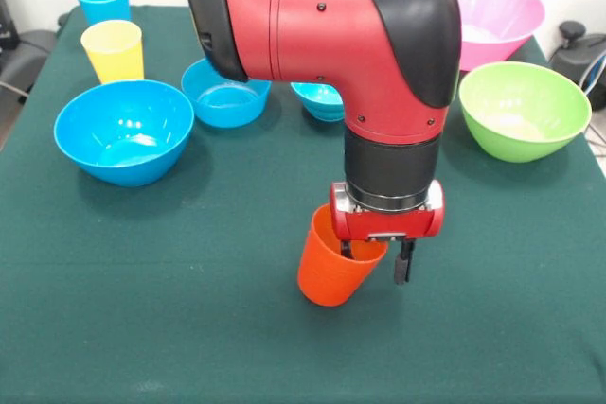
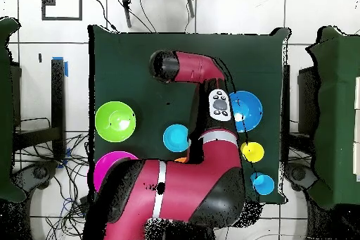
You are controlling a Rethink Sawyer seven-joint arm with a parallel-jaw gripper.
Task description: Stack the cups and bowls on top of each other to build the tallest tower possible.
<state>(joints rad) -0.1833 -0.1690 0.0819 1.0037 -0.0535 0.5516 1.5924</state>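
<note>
Currently straddling rim of ribbed orange-red plastic cup with open black two-finger gripper, one finger inside, one outside; cup tilted, base near the green table cloth, in front of the bowls. Risk: thin-wall pinch slipping, cup tipping or dropping during lift.

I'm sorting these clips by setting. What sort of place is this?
Probably a robotics lab or test room. A green-covered table stands on a white tiled floor with loose cables beside it, and plastic bowls and cups are spread around the arm like test props.
</note>
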